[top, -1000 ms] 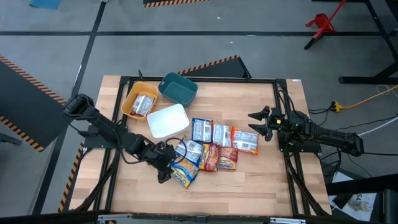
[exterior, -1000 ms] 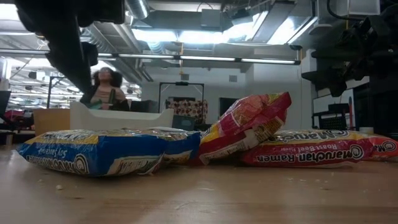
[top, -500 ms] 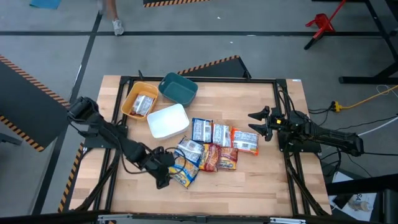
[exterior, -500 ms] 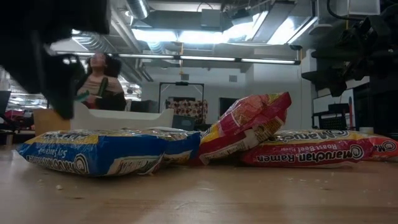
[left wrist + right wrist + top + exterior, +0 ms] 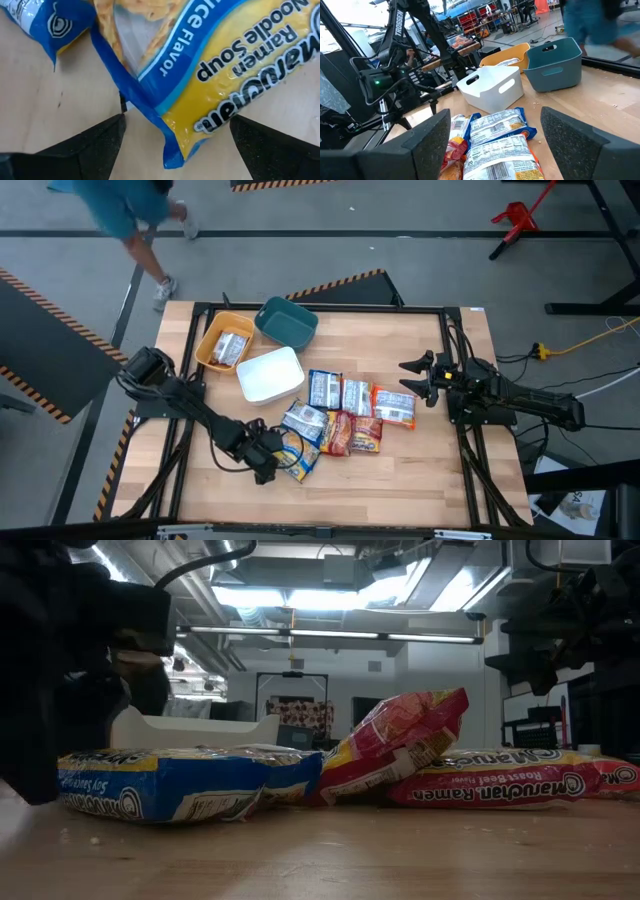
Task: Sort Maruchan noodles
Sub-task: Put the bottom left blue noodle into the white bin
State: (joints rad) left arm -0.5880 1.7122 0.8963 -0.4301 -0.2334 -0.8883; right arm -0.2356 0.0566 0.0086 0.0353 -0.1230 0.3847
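Blue-yellow packet (image 5: 210,85) reads "Ramen Noodle Soup"; left gripper (image 5: 172,132) jaws wide around its end. Red packet (image 5: 495,785): "Maruchan Ramen". Yellow bin (image 5: 208,352) holds one packet. Right gripper (image 5: 408,378) jaws wide, idle.

Noodle pkts (image 5: 337,433): 8 total, 7 loose mid-table, 1 in yellow bin (image 5: 208,340). Bins: 3, incl. teal bin (image 5: 285,325), white bin (image 5: 270,375). 1 person (image 5: 125,205).

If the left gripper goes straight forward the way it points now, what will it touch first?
Most likely the blue-and-yellow Maruchan packet that lies directly ahead of the open left gripper. In the left wrist view the packet's crimped end already reaches between the two fingers, so contact should come almost at once.
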